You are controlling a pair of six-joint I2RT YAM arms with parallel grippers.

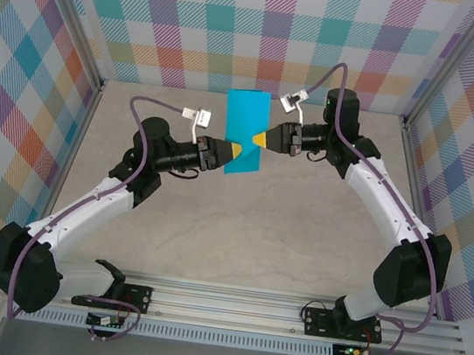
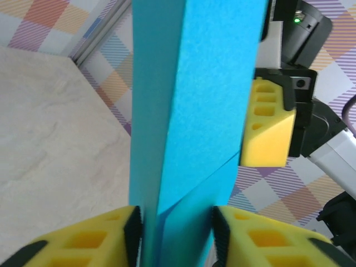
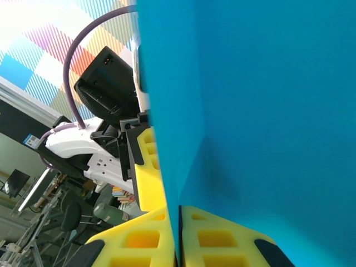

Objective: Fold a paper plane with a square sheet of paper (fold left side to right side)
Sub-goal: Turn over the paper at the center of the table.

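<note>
Cyan-blue and thin, the folded sheet of paper hangs in the air over the pale stone-patterned counter, towards its far side, in the top view. The left pincer meets its lower left edge. The right pincer meets its right edge, slightly farther back.

From the left wrist, the sheet stands upright between the left pincer's two yellow foam fingers. Its two layers are spread apart and fill the narrow gap. Each pad lies against an outer layer, but I cannot tell whether they press. A yellow finger of the right pincer sits against the sheet's right edge.

From the right wrist, the right pincer is clamped on the sheet's edge, its pads tight together with the paper pinched between them.
</note>
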